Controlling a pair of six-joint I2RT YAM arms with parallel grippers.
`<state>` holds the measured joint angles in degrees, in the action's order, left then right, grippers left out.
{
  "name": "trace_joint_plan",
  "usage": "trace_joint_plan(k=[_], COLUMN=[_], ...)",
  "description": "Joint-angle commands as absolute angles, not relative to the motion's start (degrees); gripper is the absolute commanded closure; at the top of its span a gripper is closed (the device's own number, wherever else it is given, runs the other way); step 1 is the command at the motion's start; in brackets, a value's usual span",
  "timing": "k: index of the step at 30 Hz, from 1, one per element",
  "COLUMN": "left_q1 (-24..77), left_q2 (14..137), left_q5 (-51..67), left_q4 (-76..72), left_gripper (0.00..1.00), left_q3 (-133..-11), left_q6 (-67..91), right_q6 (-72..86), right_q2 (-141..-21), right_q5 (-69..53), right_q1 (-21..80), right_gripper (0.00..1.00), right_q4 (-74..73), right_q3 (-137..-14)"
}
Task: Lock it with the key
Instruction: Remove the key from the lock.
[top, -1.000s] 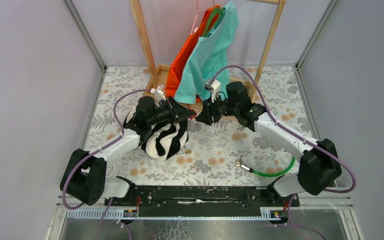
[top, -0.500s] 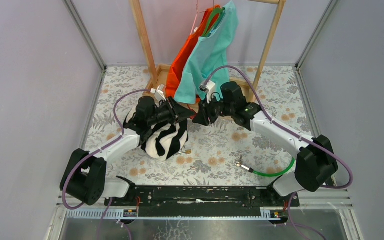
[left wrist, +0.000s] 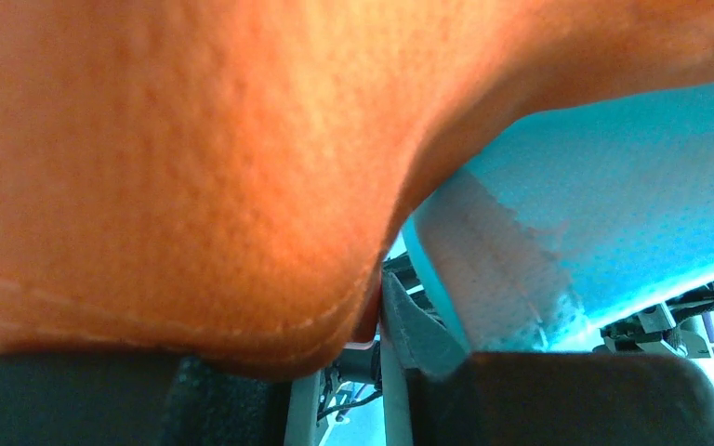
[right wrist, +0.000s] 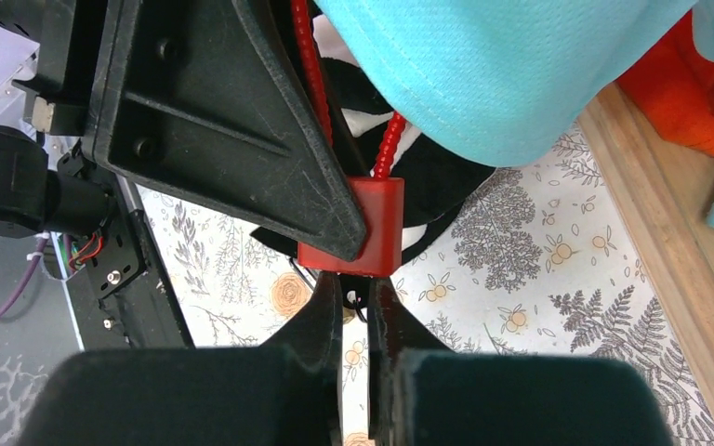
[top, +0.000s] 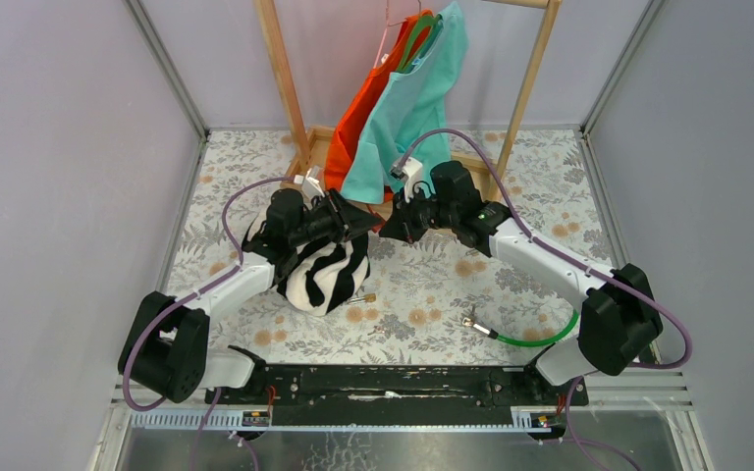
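Observation:
The red lock hangs in the air with its ribbed red cable running up behind the teal shirt. My left gripper is shut on the lock; one of its black fingers lies across the lock's left side. In the left wrist view orange cloth and teal cloth hide that grip. The key's small dark head sticks out under the lock. My right gripper is shut on it, fingertips touching the lock's underside. From above, the right gripper meets the left one.
A wooden clothes rack carries an orange shirt and a teal shirt just behind both grippers. A zebra-striped bag lies under the left arm. A green cable lock rests on the floral table at the right.
My right arm has moved left toward the left gripper, and its jaws have closed from partly open onto the key. The left arm has not moved.

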<state>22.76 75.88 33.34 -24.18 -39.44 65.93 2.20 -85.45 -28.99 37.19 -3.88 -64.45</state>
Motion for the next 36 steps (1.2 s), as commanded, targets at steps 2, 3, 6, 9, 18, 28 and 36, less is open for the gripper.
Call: trace_joint_plan(k=[2, 3, 6, 9, 18, 28, 36], left_q1=[21.57, 21.11, 19.75, 18.58, 17.12, 16.44, 16.44], left_q2=[75.43, 75.41, 75.13, 75.12, 75.17, 74.79, 74.69], left_q5=[32.59, 32.48, 31.93, 31.33, 30.51, 29.4, 29.31], left_q4=[-25.86, -25.72, -25.06, -25.3, -27.38, -27.72, -27.9], left_gripper=[1.0, 1.0, 1.0, 1.0, 1.0, 1.0, 1.0], left_q3=[-39.84, -39.66, -39.1, -38.24, -37.44, -37.24, -37.31], left_q6=[67.63, 67.93, 68.31, 68.02, 65.38, 61.35, 59.18], right_q6=[1.62, 1.32, 0.43, -0.03, -0.34, 2.84, 3.9], right_q2=[-84.49, -84.39, -83.84, -83.14, -81.59, -81.47, -81.95], right_q5=[-24.85, -24.45, -23.3, -23.01, -27.19, -37.61, -41.33], right_q1=[37.8, 37.82, 37.81, 37.77, 37.64, 33.86, 33.82], right_gripper=[1.0, 1.0, 1.0, 1.0, 1.0, 1.0, 1.0], right_q4=[-1.67, -1.67, -1.46, -1.49, -0.85, 1.63, 2.83], right_q3=[-65.08, -64.68, -62.74, -60.78, -56.25, -53.51, -53.48])
